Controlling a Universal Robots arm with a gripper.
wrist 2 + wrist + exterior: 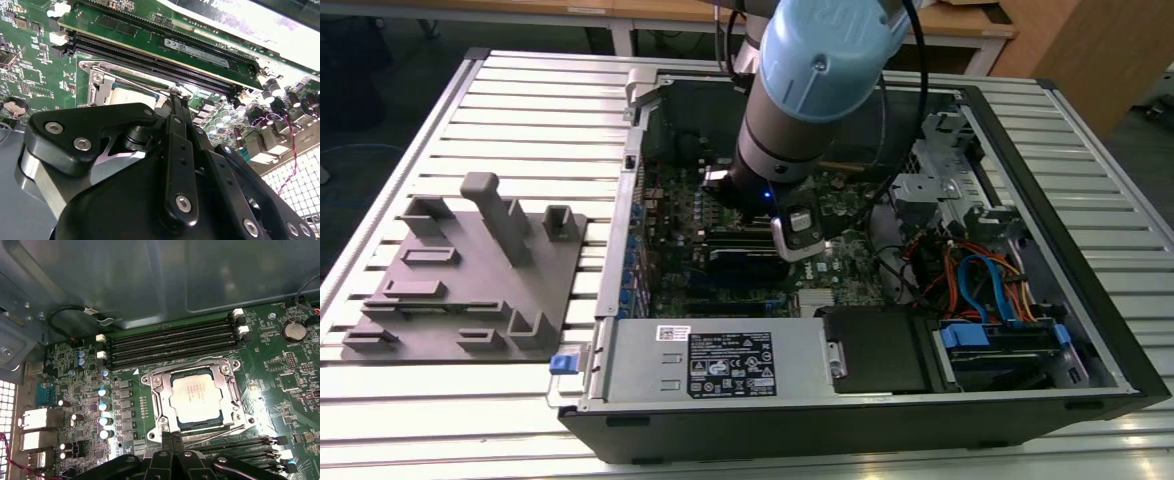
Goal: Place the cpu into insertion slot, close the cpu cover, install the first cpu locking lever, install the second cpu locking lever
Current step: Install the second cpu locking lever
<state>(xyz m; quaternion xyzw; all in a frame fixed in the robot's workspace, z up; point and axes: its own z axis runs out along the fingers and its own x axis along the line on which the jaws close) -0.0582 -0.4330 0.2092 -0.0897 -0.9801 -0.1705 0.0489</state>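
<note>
Claw point(176, 102) sits w/ fingers point(175, 150) pressed together, nothing gripped between them; in the second wrist view the tips come down at the socket's edge nearest the memory slots point(165, 57). Can't tell if they touch a lever. You'll see the cpu point(195, 399) seated in the insertion slot point(181, 423) in the first wrist view, silver top showing. Cpu cover point(227, 397) lies down flat around it. Socket sits mid-motherboard point(150, 460), inside the open pc case point(1094, 330) on the bench point(520, 90). Grey fixture block point(467, 270) rests near the bench's edge at the exterior view's left.
</note>
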